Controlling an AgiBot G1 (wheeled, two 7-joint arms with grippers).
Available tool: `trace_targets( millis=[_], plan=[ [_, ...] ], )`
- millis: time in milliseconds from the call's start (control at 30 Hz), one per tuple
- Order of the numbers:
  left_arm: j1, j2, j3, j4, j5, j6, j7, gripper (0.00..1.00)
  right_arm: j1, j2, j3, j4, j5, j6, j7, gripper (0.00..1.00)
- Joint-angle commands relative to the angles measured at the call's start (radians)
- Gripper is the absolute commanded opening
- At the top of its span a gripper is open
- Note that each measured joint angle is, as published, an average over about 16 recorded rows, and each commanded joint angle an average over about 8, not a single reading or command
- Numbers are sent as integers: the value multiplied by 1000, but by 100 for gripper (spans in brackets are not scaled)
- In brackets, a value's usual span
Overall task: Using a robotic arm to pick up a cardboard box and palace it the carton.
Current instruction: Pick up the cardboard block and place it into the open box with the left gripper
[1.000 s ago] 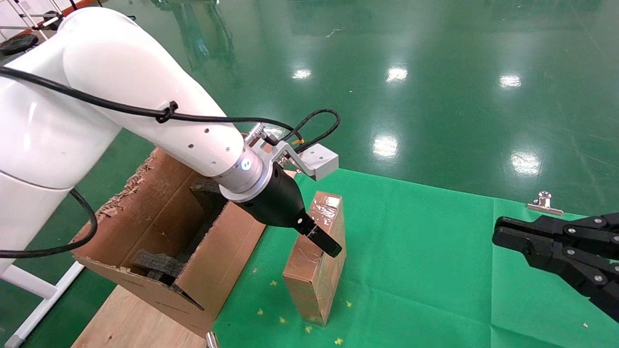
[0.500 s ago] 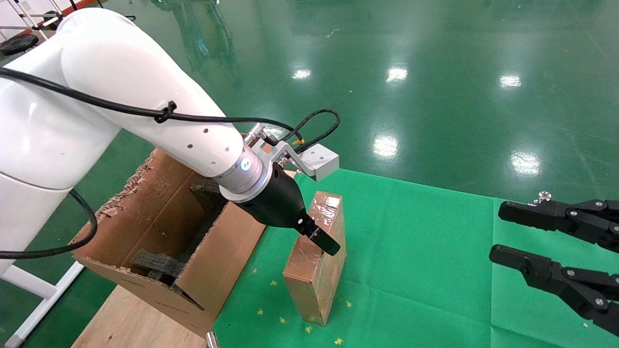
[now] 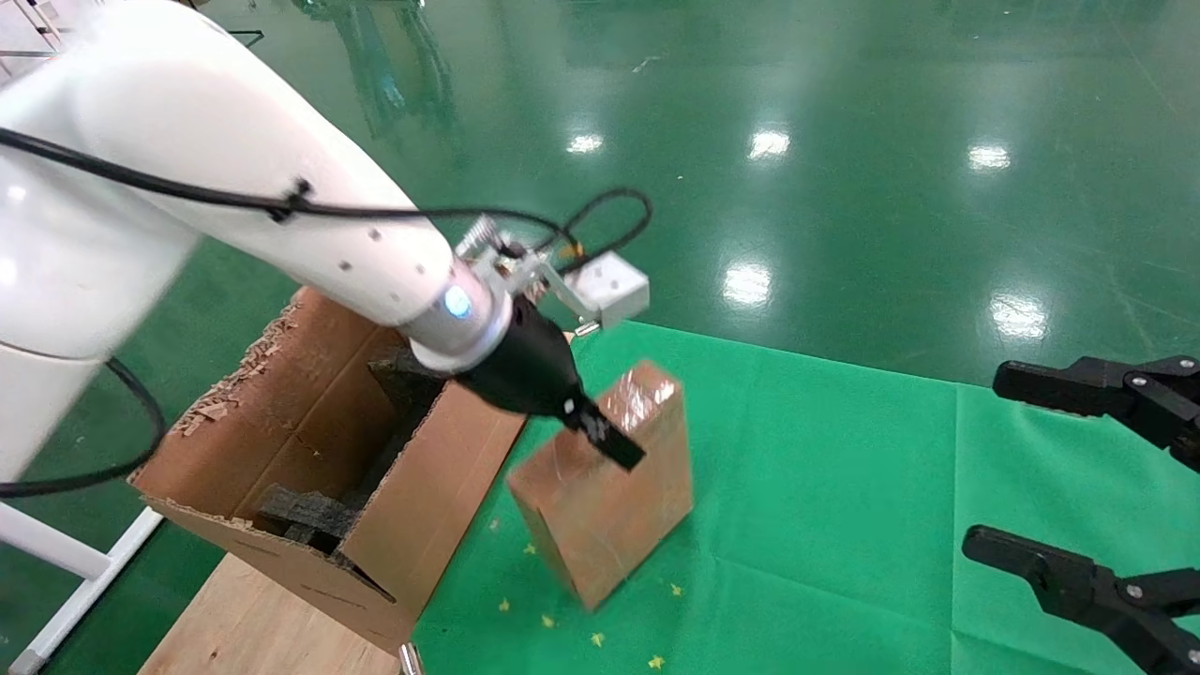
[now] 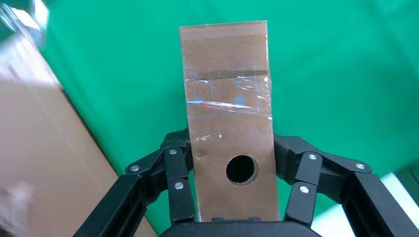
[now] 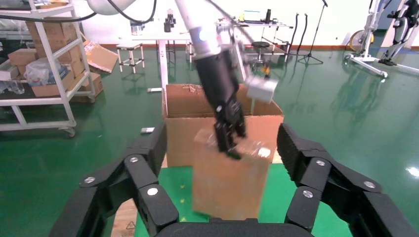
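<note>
Presently left black two-finger gripper [image 3: 600,439] pinching slim taped brown cardboard box [image 3: 605,497], tilting beside large torn brown carton [image 3: 309,450], right black gripper [image 3: 1050,478] idling spread at right.

Head view: high, angled down over table [image 3: 844,469], mid-range. Left wrist view: close along gripper [image 4: 232,192] onto box [image 4: 230,123]. Right wrist view: level, farther off, facing same box [image 5: 230,182]. All three share box.

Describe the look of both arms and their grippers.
The left arm is glossy white, with a black cable tied along it, a silver wrist ring with a blue light, a silver box-shaped module and a black left gripper. The right gripper is black linkage bars with silver screws.
</note>
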Motion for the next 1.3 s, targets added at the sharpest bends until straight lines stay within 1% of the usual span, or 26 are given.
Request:
trace_targets(
  millis=[33, 200, 367, 500, 667, 833, 967, 1100, 1300],
  plan=[
    [-11, -19, -10, -7, 1, -23, 33, 0, 0, 0, 0, 0, 0, 0, 0, 100],
    [-59, -114, -90, -6, -36, -111, 154, 0, 0, 0, 0, 0, 0, 0, 0, 100],
    [-113, -214, -156, 27, -69, -156, 295, 0, 0, 0, 0, 0, 0, 0, 0, 100],
    [-162, -276, -179, 97, -55, -155, 411, 0, 0, 0, 0, 0, 0, 0, 0, 100],
    [-214, -321, -182, 230, -22, -136, 556, 0, 0, 0, 0, 0, 0, 0, 0, 100],
    [-235, -335, -163, 383, 24, -125, 684, 0, 0, 0, 0, 0, 0, 0, 0, 100],
    [-221, -325, -137, 517, 59, -124, 752, 0, 0, 0, 0, 0, 0, 0, 0, 100],
    [-193, -295, -109, 666, 93, -151, 808, 0, 0, 0, 0, 0, 0, 0, 0, 100],
    [-152, -231, -78, 890, 138, -228, 882, 0, 0, 0, 0, 0, 0, 0, 0, 100]
  ],
)
